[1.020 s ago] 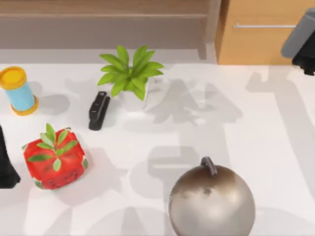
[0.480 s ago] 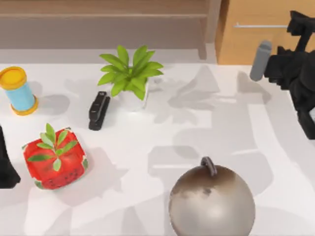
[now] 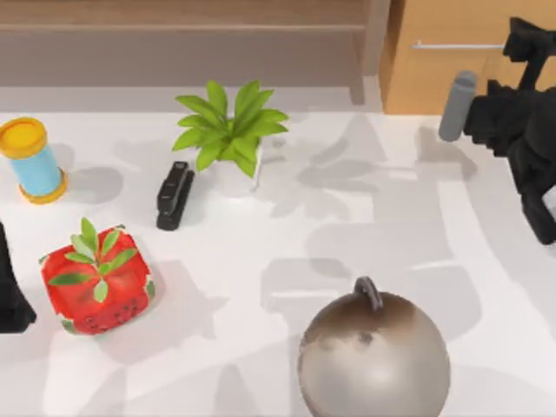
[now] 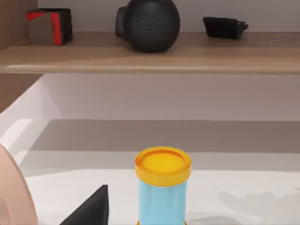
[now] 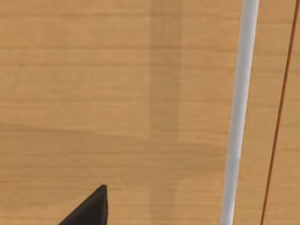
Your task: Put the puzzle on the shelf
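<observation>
The puzzle is out of view. The shelf [image 3: 182, 28], a long light-wood board with a grey-brown back panel, runs along the back left of the table. In the left wrist view the shelf [image 4: 150, 58] carries a red, grey and black block [image 4: 49, 26], a round black speaker [image 4: 149, 23] and a flat black item [image 4: 224, 26]. My right gripper [image 3: 524, 39] is at the back right, close against the orange-tan drawer cabinet [image 3: 460, 78] beside its silver bar handle [image 5: 238, 112]. My left arm [image 3: 9, 295] is parked at the left edge.
On the table are a blue spool with a yellow cap [image 3: 30, 161], a black stapler [image 3: 174, 195], a potted green plant [image 3: 230, 130], a red strawberry-patterned cube [image 3: 95, 282] and a large metal ball with a handle [image 3: 373, 356]. Open table lies between plant and cabinet.
My right arm has come down from the top right corner to the front of the cabinet, then edged slightly left. The left arm and the objects have not moved.
</observation>
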